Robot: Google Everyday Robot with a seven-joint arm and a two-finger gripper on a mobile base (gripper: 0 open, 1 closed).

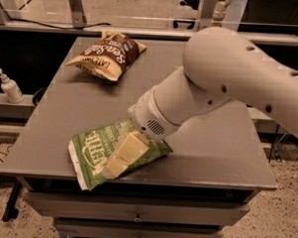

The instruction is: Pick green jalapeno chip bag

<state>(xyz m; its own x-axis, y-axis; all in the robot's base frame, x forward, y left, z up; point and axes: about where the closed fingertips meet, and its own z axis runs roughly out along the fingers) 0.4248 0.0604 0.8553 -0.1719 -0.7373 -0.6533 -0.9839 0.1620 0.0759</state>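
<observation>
The hand (116, 165), open or closed one cannot tell, lies over the green jalapeno chip bag (93, 153) directly beneath it, the brown bag (108, 54) well beyond on the tabletop (211, 158), the arm (230, 75) covering the green bag's far corner.

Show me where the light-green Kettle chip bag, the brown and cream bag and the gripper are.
Light-green flat Kettle chip bag (90, 155), camera view, white lettering.
Brown and cream chip bag (108, 53), camera view, middle of front.
Cream-coloured gripper (115, 165), camera view, its tip, over the green bag.

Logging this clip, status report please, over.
Claw right over green jalapeno chip bag, near table front edge. Bag lying flat, not lifted. Brown bag far back, not obstructing.
</observation>
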